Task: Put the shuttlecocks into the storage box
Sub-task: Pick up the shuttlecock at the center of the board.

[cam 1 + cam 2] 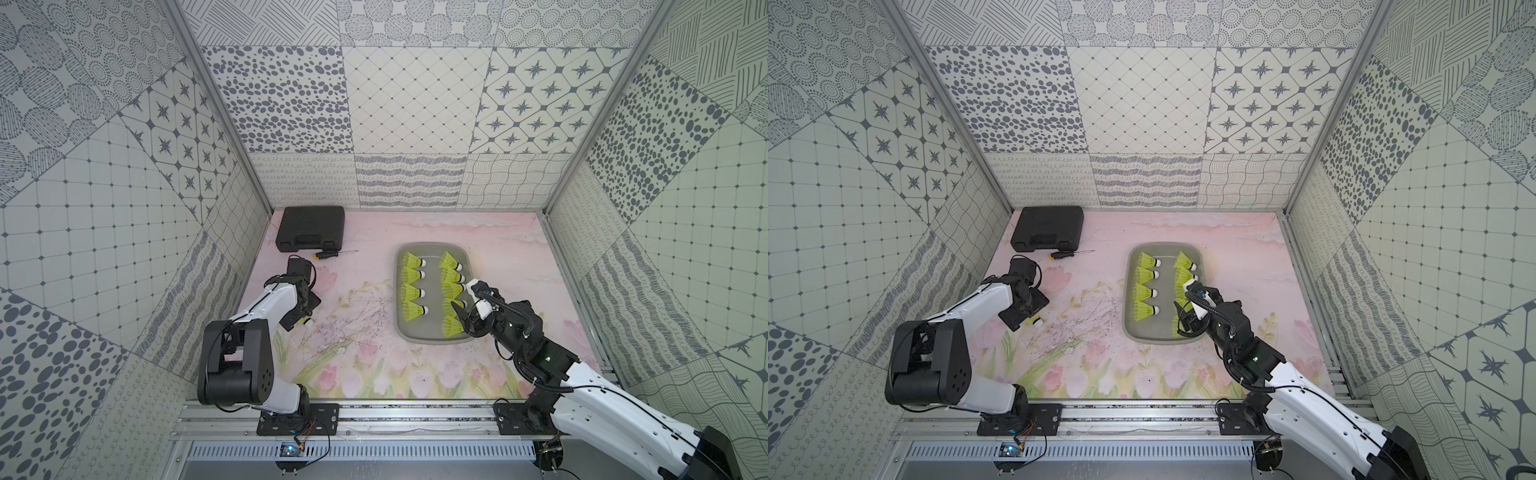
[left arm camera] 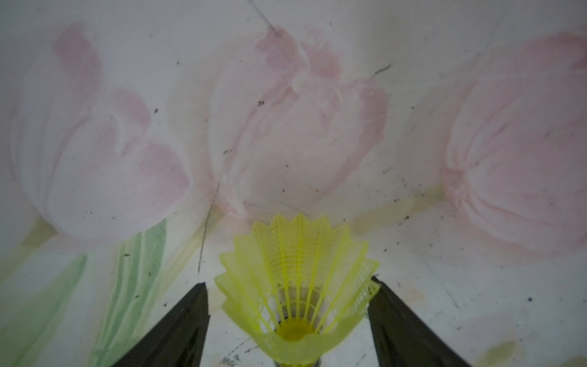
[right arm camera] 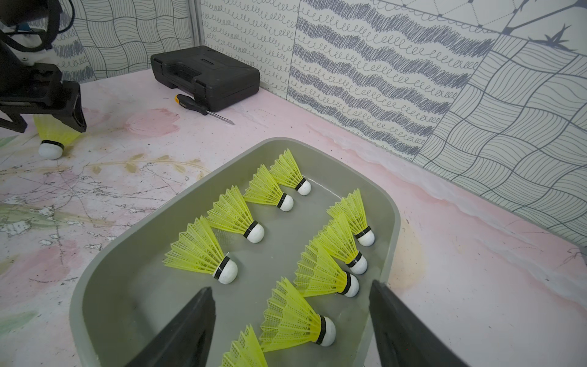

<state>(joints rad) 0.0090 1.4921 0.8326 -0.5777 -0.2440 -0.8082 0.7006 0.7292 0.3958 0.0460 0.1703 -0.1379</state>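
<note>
while open left fingers (image 2: 178, 327) flank one shuttlecock (image 2: 295, 286), open right fingers (image 3: 184, 327) hover above box (image 3: 104, 270); screwdriver (image 3: 190, 103) apart.

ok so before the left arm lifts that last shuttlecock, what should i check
1. Last shuttlecock inside the left end effector: ok.
2. Fingers shut on its skirt: not ok, a gap shows beside one.
3. Free floor in the storage box: ok, bare at its near end.
4. Right end effector out of the way: not ok, it hangs open over the box.
5. Screwdriver and black case off the path: ok.
</note>
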